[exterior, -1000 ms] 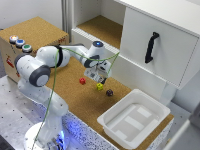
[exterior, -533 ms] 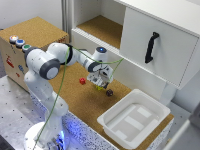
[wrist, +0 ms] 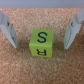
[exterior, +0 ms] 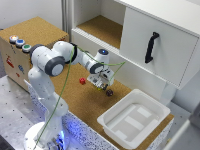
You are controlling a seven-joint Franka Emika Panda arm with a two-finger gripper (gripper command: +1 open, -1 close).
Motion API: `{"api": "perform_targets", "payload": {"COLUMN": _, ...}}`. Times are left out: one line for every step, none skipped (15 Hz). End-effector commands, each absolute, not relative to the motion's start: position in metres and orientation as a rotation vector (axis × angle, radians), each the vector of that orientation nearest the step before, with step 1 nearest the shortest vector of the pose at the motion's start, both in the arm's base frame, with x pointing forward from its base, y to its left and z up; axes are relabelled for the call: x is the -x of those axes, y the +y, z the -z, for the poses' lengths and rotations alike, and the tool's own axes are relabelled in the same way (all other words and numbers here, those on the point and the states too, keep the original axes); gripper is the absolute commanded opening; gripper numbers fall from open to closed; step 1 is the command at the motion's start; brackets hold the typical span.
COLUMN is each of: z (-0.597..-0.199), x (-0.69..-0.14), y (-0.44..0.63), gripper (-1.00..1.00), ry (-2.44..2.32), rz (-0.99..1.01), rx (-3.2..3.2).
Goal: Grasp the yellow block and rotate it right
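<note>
Yellow block [wrist: 42,43]: sits flat on the cork surface [exterior: 75,95], between the two fingers of the tool [wrist: 42,31]; in the exterior view it is hidden under the tool [exterior: 101,83].
Orientation: cube-like, with no clear long axis; its top face carries a dark "S", the adjoining visible side face an "R". Its edges lie nearly square to the line between the fingers, turned only slightly.
Tool: released, jaws spread wide; one finger [wrist: 9,31] and the other finger [wrist: 75,31] each stand apart from the block's sides with cork showing in both gaps. Nothing is held.
Arm: white Franka arm [exterior: 47,65] reaches from its base at the exterior view's left across to the middle of the surface, wrist pointing down.
Red block [exterior: 82,80]: on the cork just beside the tool, toward the exterior view's left.
Dark maroon block [exterior: 109,92]: on the cork close to the tool, toward the exterior view's right and nearer the camera.
White tray [exterior: 131,136]: well apart, near the surface's front edge at the exterior view's right.
Cabinet [exterior: 160,45]: white, behind the tool, with a black handle [exterior: 151,47] on its door and an open shelf beside it.
In the way: within the wrist view, only bare cork lies between the fingers and the block.
</note>
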State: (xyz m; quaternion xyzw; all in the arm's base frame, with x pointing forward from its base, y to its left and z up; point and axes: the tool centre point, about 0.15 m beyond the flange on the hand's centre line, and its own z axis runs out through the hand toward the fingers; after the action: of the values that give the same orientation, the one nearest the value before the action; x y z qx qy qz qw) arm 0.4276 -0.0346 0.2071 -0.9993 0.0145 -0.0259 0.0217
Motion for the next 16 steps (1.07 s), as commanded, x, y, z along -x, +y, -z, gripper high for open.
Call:
{"api": "perform_targets", "payload": {"z": -0.208, "x": -0.432, "y": -0.028, "gripper": -1.00, "ry": 0.130, "rz": -0.024, "rx": 3.181}}
{"api": "perform_targets", "payload": {"z": -0.208, "x": -0.434, "y": -0.028, "gripper": -1.00, "ry": 0.146, "rz": -0.016, "rx": 3.187}}
{"api": "perform_targets", "payload": {"z": -0.207, "x": -0.435, "y": -0.030, "gripper": -1.00, "ry": 0.177, "rz": -0.017, "rx": 3.188}}
{"api": "perform_targets", "payload": {"z": -0.205, "x": -0.436, "y": -0.034, "gripper": -1.00, "ry": 0.213, "rz": -0.019, "rx": 3.191}}
{"api": "perform_targets", "payload": {"z": -0.204, "x": -0.437, "y": -0.036, "gripper": -1.00, "ry": 0.239, "rz": -0.018, "rx": 3.185}}
{"api": "perform_targets", "payload": {"z": -0.204, "x": -0.438, "y": -0.039, "gripper": -1.00, "ry": 0.298, "rz": -0.012, "rx": 3.174}}
{"api": "perform_targets", "payload": {"z": -0.203, "x": -0.440, "y": -0.039, "gripper": -1.00, "ry": 0.323, "rz": -0.010, "rx": 3.165}}
{"api": "perform_targets", "payload": {"z": -0.204, "x": -0.441, "y": -0.040, "gripper": -1.00, "ry": 0.354, "rz": -0.015, "rx": 3.150}}
{"api": "perform_targets", "payload": {"z": -0.205, "x": -0.442, "y": -0.038, "gripper": -1.00, "ry": 0.368, "rz": -0.017, "rx": 3.146}}
{"api": "perform_targets", "payload": {"z": -0.206, "x": -0.441, "y": -0.036, "gripper": -1.00, "ry": 0.374, "rz": -0.007, "rx": 3.146}}
{"api": "perform_targets", "payload": {"z": -0.207, "x": -0.442, "y": -0.035, "gripper": -1.00, "ry": 0.371, "rz": -0.011, "rx": 3.148}}
{"api": "perform_targets", "payload": {"z": -0.208, "x": -0.443, "y": -0.035, "gripper": -1.00, "ry": 0.379, "rz": -0.007, "rx": 3.150}}
{"api": "perform_targets", "payload": {"z": -0.209, "x": -0.444, "y": -0.035, "gripper": -1.00, "ry": 0.389, "rz": -0.006, "rx": 3.153}}
{"api": "perform_targets", "payload": {"z": -0.212, "x": -0.446, "y": -0.036, "gripper": -1.00, "ry": 0.393, "rz": 0.005, "rx": 3.154}}
{"api": "perform_targets", "payload": {"z": -0.214, "x": -0.447, "y": -0.036, "gripper": -1.00, "ry": 0.395, "rz": 0.013, "rx": 3.161}}
{"api": "perform_targets", "payload": {"z": -0.218, "x": -0.448, "y": -0.036, "gripper": -1.00, "ry": 0.404, "rz": 0.026, "rx": 3.158}}
